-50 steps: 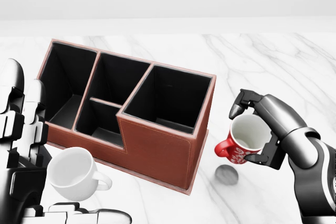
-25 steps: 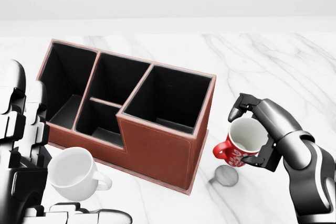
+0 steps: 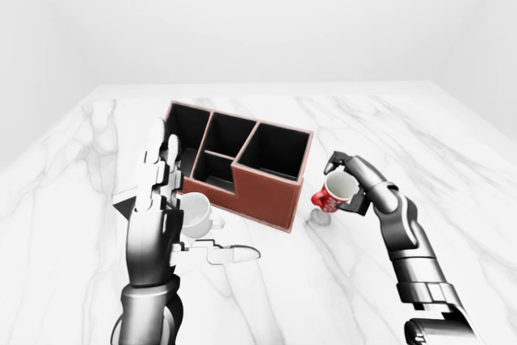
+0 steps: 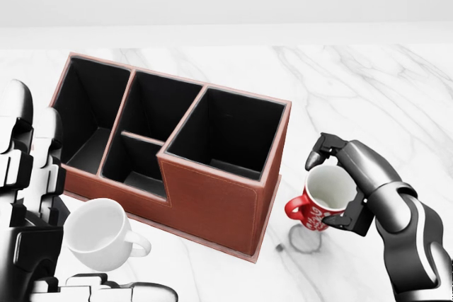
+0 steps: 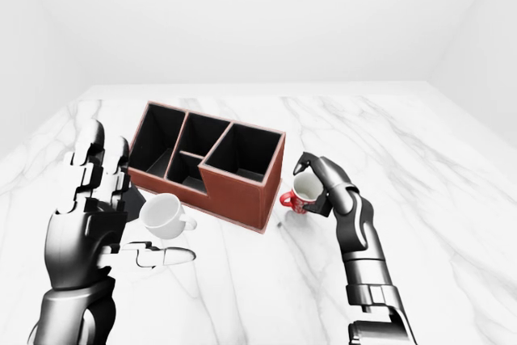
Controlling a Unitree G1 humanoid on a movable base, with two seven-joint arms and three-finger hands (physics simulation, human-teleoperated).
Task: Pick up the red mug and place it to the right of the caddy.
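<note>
Our right hand (image 4: 340, 185) has its fingers closed round the red mug (image 4: 322, 203), held just above the table (image 4: 368, 83), close beside the caddy (image 4: 212, 189) on the head view's right. We judge the main risk is the mug tipping if released tilted, or its handle knocking the caddy wall. Our left hand (image 3: 157, 191) stands open, fingers upright, beside a white mug (image 4: 99, 235). The table is white marble, veined grey; the room is bare and white.

red mug (image 4: 320, 205), brown caddy (image 4: 212, 189), white-marble table (image 4: 368, 83)
</note>
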